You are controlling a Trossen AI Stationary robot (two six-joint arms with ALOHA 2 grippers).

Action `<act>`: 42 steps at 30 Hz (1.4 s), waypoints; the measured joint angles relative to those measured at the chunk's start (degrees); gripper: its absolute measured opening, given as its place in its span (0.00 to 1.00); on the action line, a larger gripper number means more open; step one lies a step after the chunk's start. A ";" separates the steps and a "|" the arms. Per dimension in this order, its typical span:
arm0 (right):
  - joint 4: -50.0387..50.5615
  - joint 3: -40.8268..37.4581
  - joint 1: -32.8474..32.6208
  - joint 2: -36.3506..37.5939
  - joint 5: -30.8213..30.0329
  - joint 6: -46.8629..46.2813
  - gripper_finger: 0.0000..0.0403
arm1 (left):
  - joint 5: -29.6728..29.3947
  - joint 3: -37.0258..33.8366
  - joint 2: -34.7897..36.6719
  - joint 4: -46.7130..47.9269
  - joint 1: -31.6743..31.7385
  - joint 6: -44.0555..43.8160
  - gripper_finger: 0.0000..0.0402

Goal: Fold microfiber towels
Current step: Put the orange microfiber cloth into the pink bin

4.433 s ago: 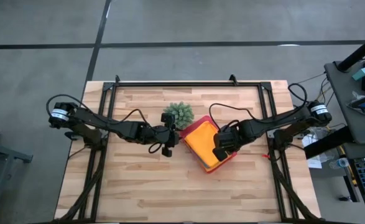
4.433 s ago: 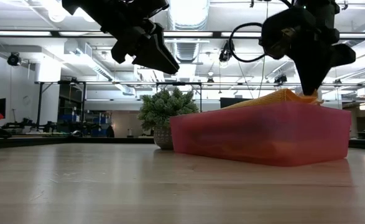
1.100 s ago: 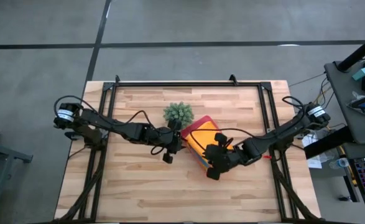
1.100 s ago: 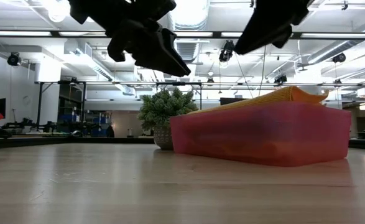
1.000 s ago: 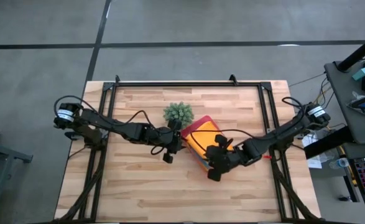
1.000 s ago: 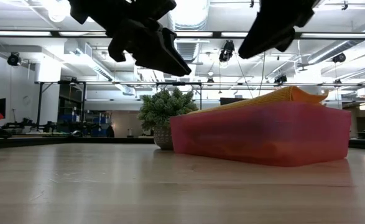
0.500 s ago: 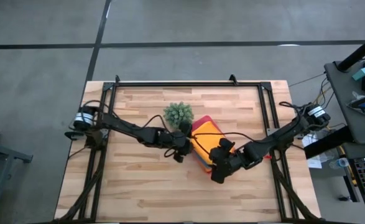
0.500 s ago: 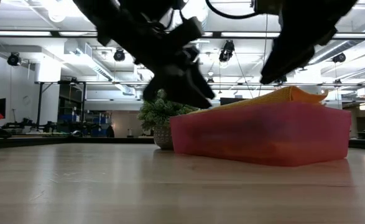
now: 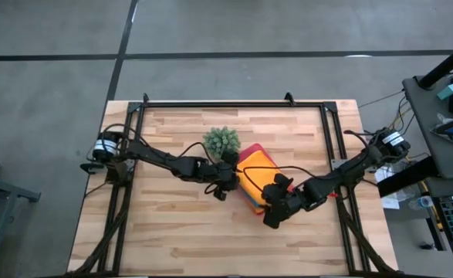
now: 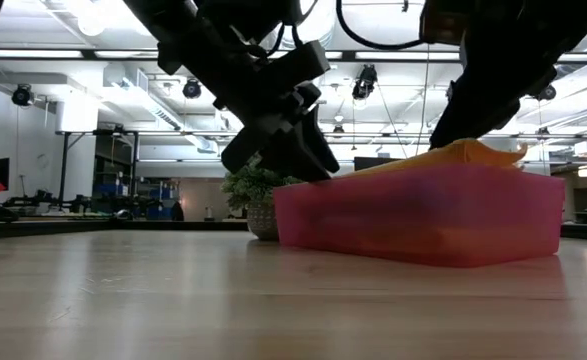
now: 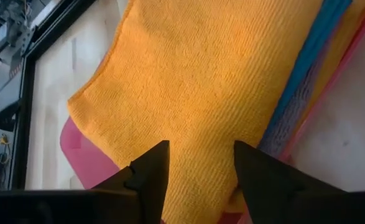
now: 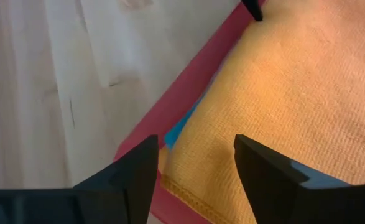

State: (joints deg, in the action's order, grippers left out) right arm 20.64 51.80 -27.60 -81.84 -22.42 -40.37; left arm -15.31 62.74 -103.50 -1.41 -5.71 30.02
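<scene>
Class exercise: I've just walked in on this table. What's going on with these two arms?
Both arms are reaching for the orange towel on top of a stack in the pink tray, beside a small plant. The left gripper is at the tray's left edge, the right gripper at its near corner. Both are open above the towel; nothing is lifted or folded yet.

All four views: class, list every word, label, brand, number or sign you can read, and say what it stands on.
No readable text in any view.
Orange towel: plain weave, no tag or print showing.
Pink tray: no label on the wall that faces the low view.
Wooden table: bare boards, no markings.
Room behind the table in the low view: any signs there are too small to read.
Neither the left gripper nor the right gripper shows lettering.
</scene>
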 joint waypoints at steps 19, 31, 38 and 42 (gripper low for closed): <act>-0.58 -1.46 0.11 0.00 -1.64 0.09 0.04 | -0.79 0.03 -0.17 0.42 0.99 -0.95 0.08; -5.93 -1.02 0.26 0.00 -2.62 1.47 0.02 | -12.36 0.27 0.42 0.68 1.16 1.92 0.01; -6.25 -0.47 0.38 0.00 -2.69 1.74 0.02 | -12.31 0.05 0.42 2.81 1.15 1.93 0.01; -6.33 -0.47 0.35 0.00 -2.73 1.38 0.02 | -12.25 0.00 0.42 4.38 1.15 1.85 0.01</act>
State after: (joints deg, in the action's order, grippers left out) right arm 14.31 51.33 -27.24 -81.84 -25.15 -38.99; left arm -27.56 62.74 -103.09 2.97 -4.56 31.87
